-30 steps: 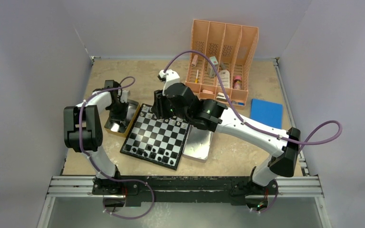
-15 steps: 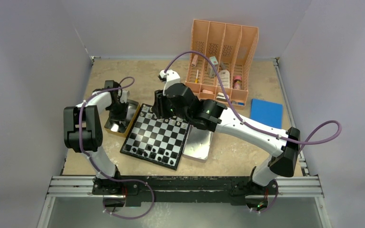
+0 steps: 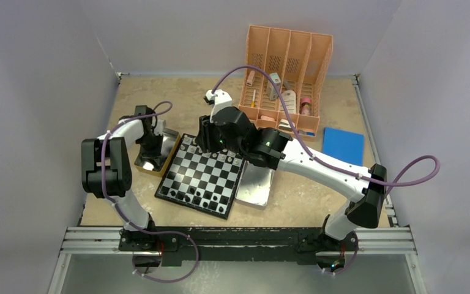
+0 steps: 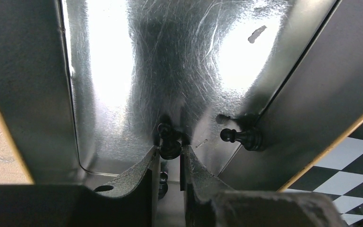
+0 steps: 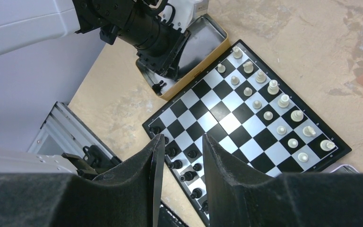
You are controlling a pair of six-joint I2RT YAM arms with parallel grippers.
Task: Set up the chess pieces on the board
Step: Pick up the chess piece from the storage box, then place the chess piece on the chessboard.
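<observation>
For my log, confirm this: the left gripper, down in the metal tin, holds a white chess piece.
Wrong colour: the chess piece in the left gripper is black, not white, as the left wrist view shows. It is indeed down in the metal tin.
</observation>
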